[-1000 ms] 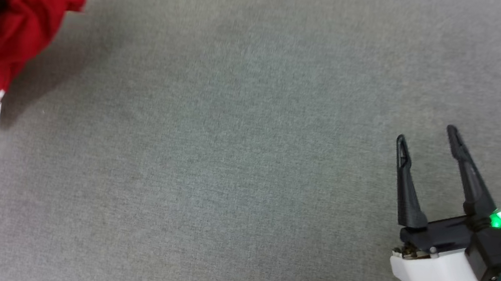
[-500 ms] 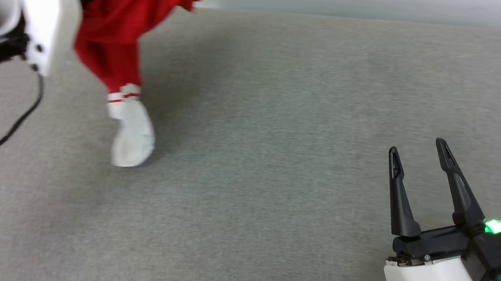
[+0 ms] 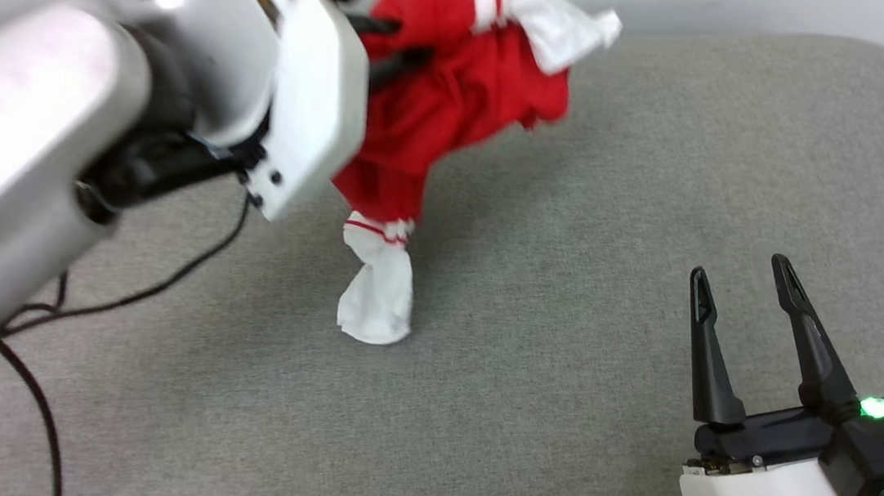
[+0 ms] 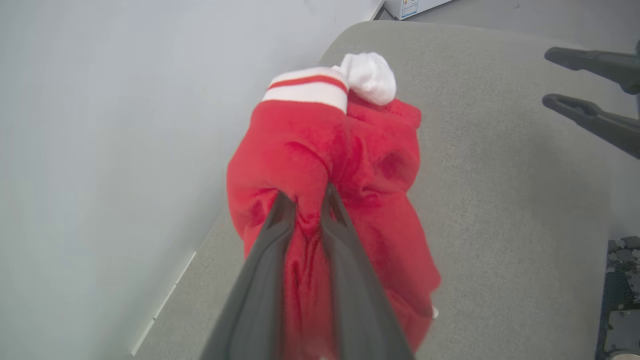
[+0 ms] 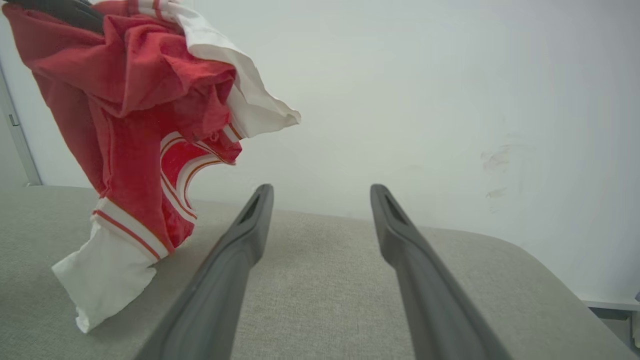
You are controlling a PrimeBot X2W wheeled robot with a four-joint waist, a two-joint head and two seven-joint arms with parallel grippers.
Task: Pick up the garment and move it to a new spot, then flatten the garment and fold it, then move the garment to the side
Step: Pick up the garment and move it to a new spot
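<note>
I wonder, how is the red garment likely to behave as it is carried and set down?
Probably floppy: the garment sags in folds from the left gripper, whose jaws pinch it. Likely light, as a small pinch holds it. It may land bunched.

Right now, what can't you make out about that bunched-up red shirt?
1. Front of the red-and-white crumpled fabric shirt: folded inward, head and right wrist views.
2. Left tool tips: buried in red cloth, left wrist view.
3. Grey padded surface at left: pale forearm covers it, head view.
</note>
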